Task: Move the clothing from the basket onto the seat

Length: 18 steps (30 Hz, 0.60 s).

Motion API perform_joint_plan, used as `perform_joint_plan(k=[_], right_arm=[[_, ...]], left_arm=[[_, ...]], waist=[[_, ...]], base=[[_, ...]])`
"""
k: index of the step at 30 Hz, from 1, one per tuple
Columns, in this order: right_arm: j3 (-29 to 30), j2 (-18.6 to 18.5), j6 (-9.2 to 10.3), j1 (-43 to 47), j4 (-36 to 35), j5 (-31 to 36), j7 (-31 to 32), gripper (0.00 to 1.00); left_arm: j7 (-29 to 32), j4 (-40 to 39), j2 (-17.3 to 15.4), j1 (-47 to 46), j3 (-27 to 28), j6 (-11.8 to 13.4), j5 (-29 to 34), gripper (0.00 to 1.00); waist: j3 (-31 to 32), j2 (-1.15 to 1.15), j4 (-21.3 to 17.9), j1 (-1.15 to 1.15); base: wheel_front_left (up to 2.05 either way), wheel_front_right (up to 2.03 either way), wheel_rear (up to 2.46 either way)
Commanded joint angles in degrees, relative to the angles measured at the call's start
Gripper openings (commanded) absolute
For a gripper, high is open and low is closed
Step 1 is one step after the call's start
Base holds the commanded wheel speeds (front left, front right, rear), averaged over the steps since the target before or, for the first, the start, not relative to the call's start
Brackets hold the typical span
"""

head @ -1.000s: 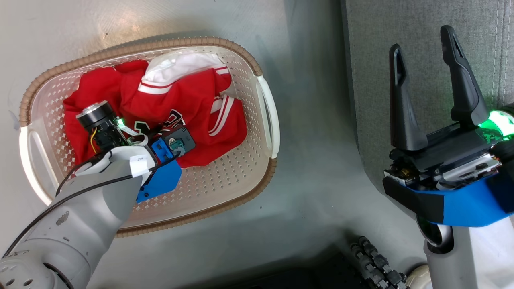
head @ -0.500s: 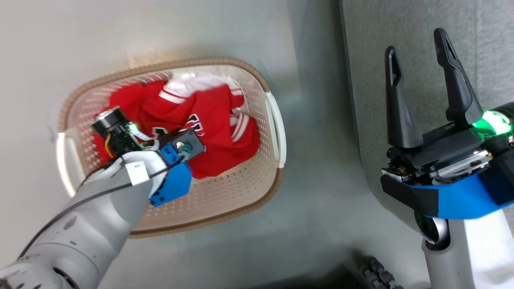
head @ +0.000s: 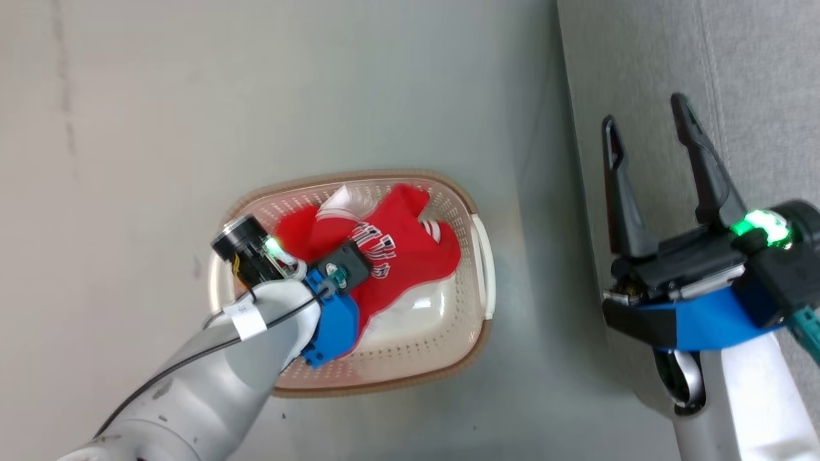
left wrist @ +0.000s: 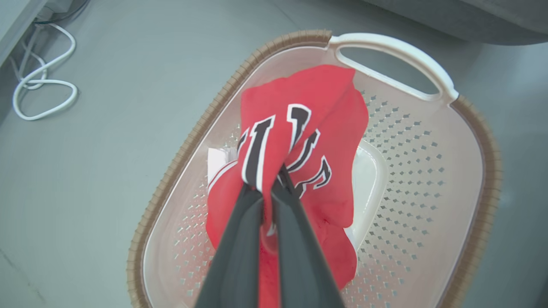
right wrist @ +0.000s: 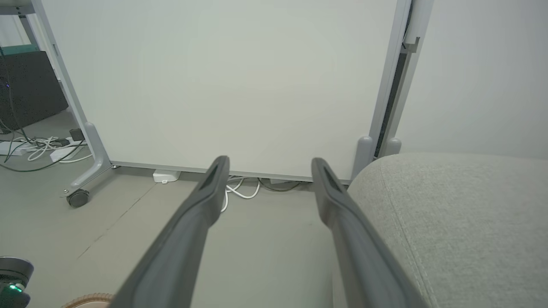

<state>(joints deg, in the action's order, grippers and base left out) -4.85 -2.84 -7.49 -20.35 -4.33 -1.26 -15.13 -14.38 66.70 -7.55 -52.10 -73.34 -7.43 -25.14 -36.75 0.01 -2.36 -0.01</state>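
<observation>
Red and soft, the jersey (left wrist: 308,128) was pinched between the two dark fingers of the left gripper (left wrist: 272,179). The jaws were squeezed tight together on a fold near its black-and-white letters. The jersey hung from that pinch over the cream basket (left wrist: 466,179), with its lower part down inside.

I think the grip was near the middle so the floppy cloth would bunch up and come out in one lump, not drag on the basket's side. I could not tell if a second red piece was tangled in with it.

The basket sat on the grey floor (head: 384,83), near the grey seat (right wrist: 462,222), so the trip across would be short.

The right gripper (right wrist: 269,163) held nothing. Its fingers were spread wide apart, up by the edge of the seat, likely to keep out of the way. No clothing lay on the part of the seat in view, so the job looked barely begun.
</observation>
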Motion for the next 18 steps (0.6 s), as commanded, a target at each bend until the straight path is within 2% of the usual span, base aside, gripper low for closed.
perform_joint_plan(k=[1, 7, 10, 18], right_arm=[[0.12, -0.08, -0.01, 0.95, 0.36, 0.34, -0.04, 1.0], [0.81, -0.1, -0.01, 3.83, 2.22, 0.74, -0.04, 1.0], [1.1, -0.09, -0.01, 5.23, 2.93, 0.68, -0.04, 1.0], [1.56, -0.1, -0.01, 9.07, 4.71, 0.35, -0.04, 1.0]], left_arm=[[-0.57, -0.49, 0.05, 0.77, -0.14, -0.03, -0.7, 0.0], [-0.89, -6.72, -0.74, 3.1, 2.55, -0.03, -3.5, 0.0], [-0.87, -11.14, -1.87, 5.44, 5.88, 0.0, -4.0, 0.0], [-0.91, -22.64, -4.16, 11.06, 15.71, 1.95, -2.13, 0.0]], waist=[[1.76, -0.01, -0.14, 0.01], [8.69, -0.01, 2.24, 0.01], [12.02, -0.01, 3.24, 0.01], [19.6, -0.01, 5.17, 0.01]], base=[[0.0, 0.0, 0.0], [0.0, 0.0, 0.0], [0.0, 0.0, 0.0], [0.0, 0.0, 0.0]])
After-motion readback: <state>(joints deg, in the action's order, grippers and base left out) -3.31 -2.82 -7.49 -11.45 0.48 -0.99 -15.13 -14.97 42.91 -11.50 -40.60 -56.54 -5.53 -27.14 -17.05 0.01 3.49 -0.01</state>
